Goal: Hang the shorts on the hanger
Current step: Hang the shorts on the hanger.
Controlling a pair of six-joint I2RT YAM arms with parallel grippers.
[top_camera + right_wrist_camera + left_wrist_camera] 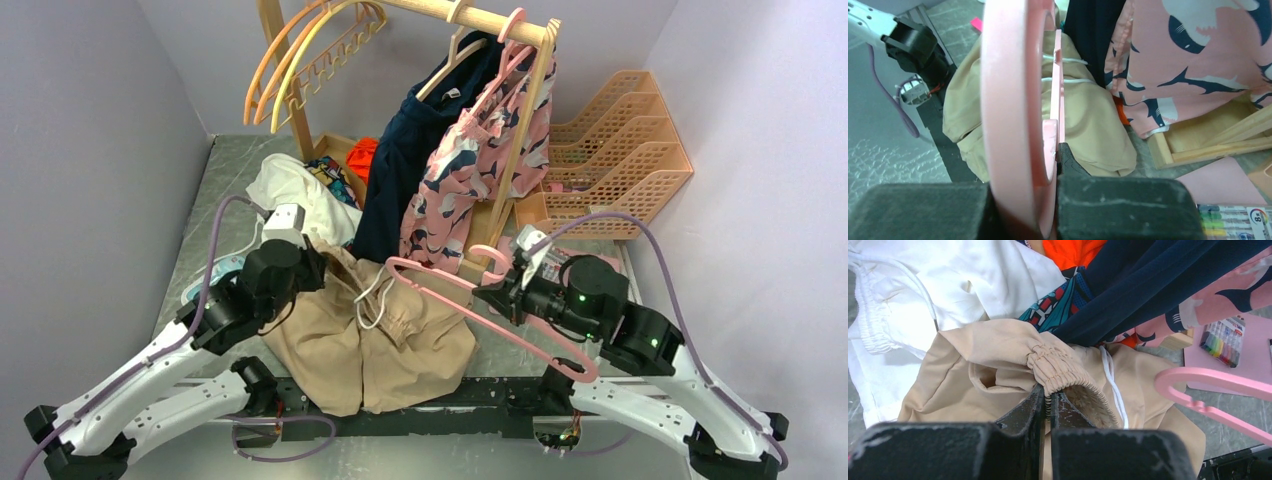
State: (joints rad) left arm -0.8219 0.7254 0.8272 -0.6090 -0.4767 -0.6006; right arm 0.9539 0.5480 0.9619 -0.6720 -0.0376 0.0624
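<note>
My left gripper (1046, 399) is pinched tight on the stretchy waistband of the tan shorts (400, 345). The shorts lie in a heap on the table (225, 170) between my two arms, just in front of the hanging navy garment (400, 160). My right gripper (497, 292) is squeezed shut on the pink hanger (1008, 100), holding it over the right side of the shorts, near the white drawstring (1109, 372).

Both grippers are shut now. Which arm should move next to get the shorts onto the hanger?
Probably right: the right gripper holds the hanger, whose tip lies over the shorts by the drawstring. The left gripper just pinches the waistband.
</note>
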